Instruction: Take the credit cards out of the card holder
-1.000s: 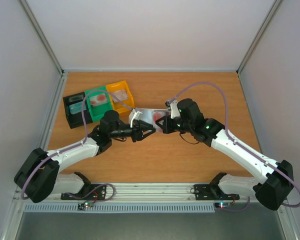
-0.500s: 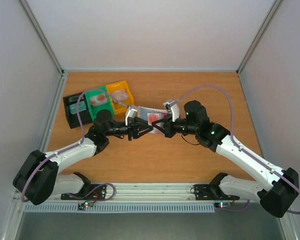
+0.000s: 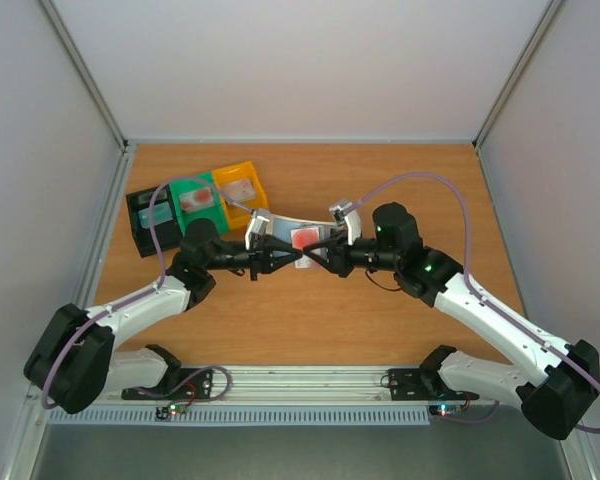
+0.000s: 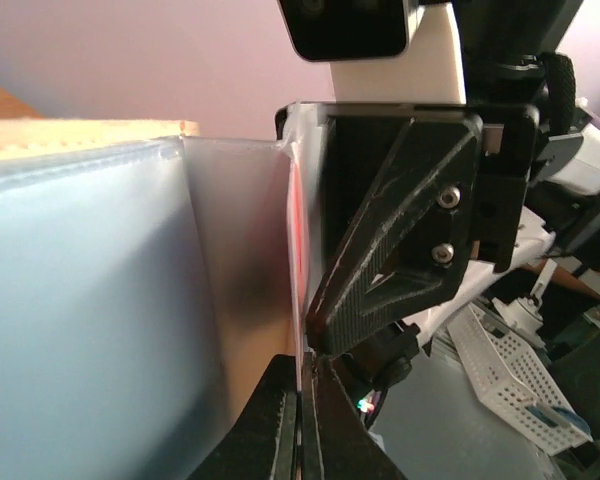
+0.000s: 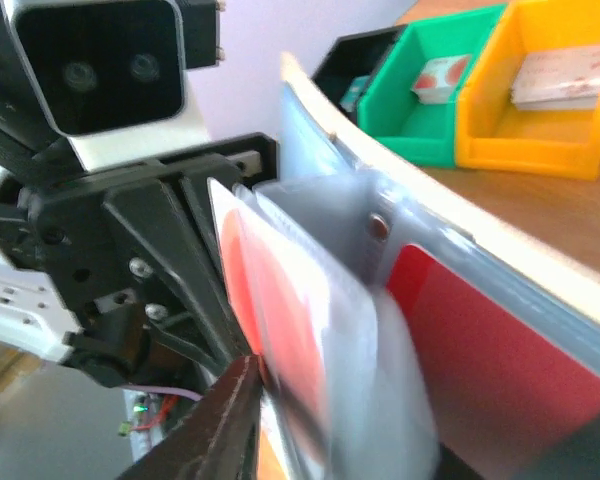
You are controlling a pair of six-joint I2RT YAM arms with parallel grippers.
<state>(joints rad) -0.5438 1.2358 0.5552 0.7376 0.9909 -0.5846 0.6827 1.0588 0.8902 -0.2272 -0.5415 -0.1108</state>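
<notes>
Pinching one edge of the card holder, the left pincer is pressing its two fingers together on the thin plastic. The holder is hanging in the air between the two arms, off the worktop. It is sitting just on the arm-base side of the yellow bin and a little toward the right arm from it. It is a translucent, pale blue-grey sleeve, standing on edge and bowing slightly.

The right pincer is meeting it from the opposite side, almost tip to tip with the left one. One of its black fingers is lying against the sleeve, but its fingers are slightly apart, not clamped.

A reddish-pink card is showing at the holder's end nearest that pincer; whether it is partly out of its pocket is unclear.

The green bin is touching the yellow bin on the side away from the holder. The black bin is standing beyond it.
</notes>
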